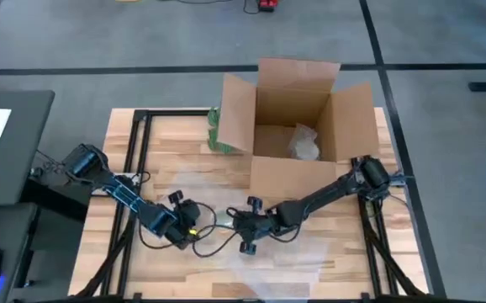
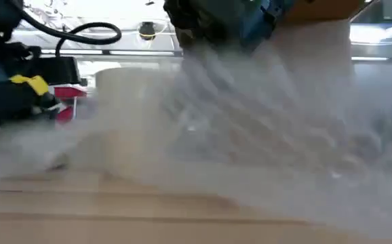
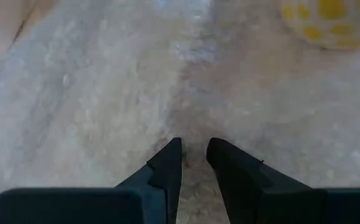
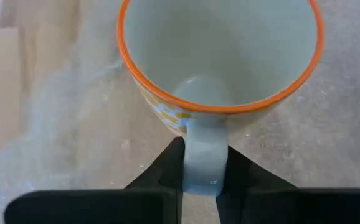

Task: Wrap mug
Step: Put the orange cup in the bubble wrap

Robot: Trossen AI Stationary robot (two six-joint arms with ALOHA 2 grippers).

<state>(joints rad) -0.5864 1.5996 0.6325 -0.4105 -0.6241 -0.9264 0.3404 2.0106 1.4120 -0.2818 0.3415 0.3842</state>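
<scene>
A mug [image 4: 220, 56] with an orange rim, a white inside and yellow dots outside stands on a translucent wrapping sheet [image 1: 298, 257] spread over the wooden table. The low view shows it as a pale cylinder [image 2: 128, 115] behind the blurred sheet. My right gripper [image 1: 236, 225], reaching in from the table's right, is shut on the mug's handle. Just to the mug's left, my left gripper [image 1: 198, 225] lies low on the sheet [image 3: 105, 93], its fingers nearly together with a crease of the sheet between them. The mug [image 3: 329, 18] shows beyond them. My left gripper has a crease of the sheet [image 3: 189, 127] between its fingertips, coming in low from the table's left. One layer or several, I cannot tell. The sheet around it lies on the table. My right gripper pinches the mug's handle [image 4: 202, 155] between its two fingers, which come from the table's right, slanting down. The mug stands upright with its opening up, on the sheet.
An open cardboard box [image 1: 298, 118] stands at the table's far side with a pale wrapped object [image 1: 304, 145] inside. A green leafy bunch [image 1: 215, 130] sits by the box's left wall. Bare wood [image 1: 125, 261] lies near the front left corner.
</scene>
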